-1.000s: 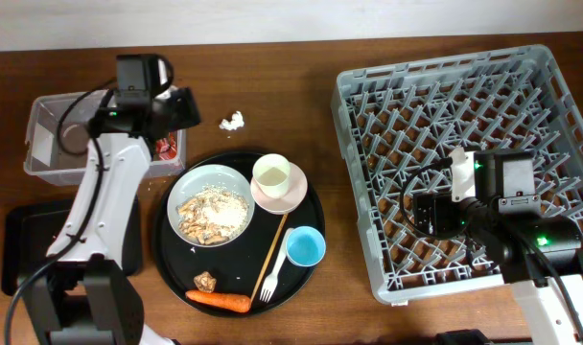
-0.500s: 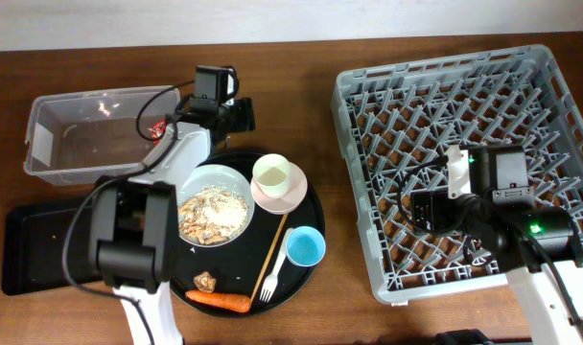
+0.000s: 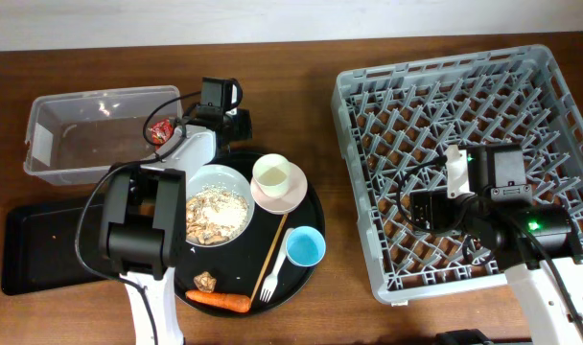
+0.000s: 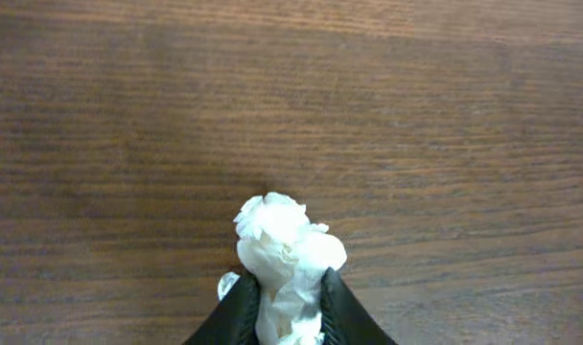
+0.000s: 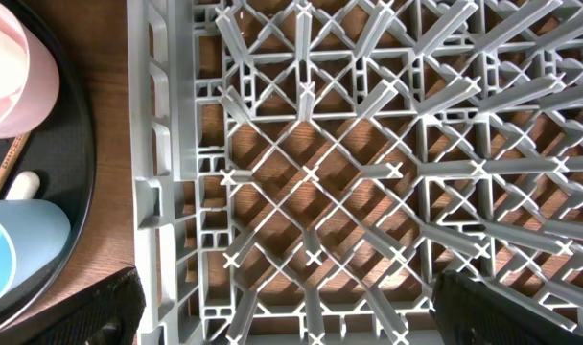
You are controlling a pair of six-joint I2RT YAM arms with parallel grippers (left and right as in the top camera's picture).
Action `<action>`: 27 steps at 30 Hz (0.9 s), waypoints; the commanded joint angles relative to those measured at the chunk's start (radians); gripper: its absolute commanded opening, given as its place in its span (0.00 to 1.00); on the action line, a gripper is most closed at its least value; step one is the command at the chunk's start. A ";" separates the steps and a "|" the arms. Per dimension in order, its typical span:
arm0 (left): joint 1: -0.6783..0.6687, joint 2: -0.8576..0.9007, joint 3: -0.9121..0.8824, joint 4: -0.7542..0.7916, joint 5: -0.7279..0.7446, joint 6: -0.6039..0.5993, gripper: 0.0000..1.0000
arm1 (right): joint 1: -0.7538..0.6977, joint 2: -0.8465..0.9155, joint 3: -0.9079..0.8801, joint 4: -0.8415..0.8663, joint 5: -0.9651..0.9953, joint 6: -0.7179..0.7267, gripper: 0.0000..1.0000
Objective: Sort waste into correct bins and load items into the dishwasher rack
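Your left gripper (image 4: 284,311) pinches the crumpled white tissue (image 4: 287,240) on the wood table (image 4: 128,115), near the clear tub (image 3: 104,95). The red wrapper (image 3: 159,131) lies in the tub. Your right gripper (image 5: 291,311) is wide open over the grey rack (image 5: 311,172), holding nothing.

The worktop (image 3: 301,57) is dark brown wood with a fine, straight grain. A pale wall (image 3: 272,17) runs along its far edge.
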 commanded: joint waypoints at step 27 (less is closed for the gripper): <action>0.305 -0.431 0.019 -0.507 -0.150 0.012 0.79 | 0.005 0.000 0.020 -0.018 0.012 0.002 0.99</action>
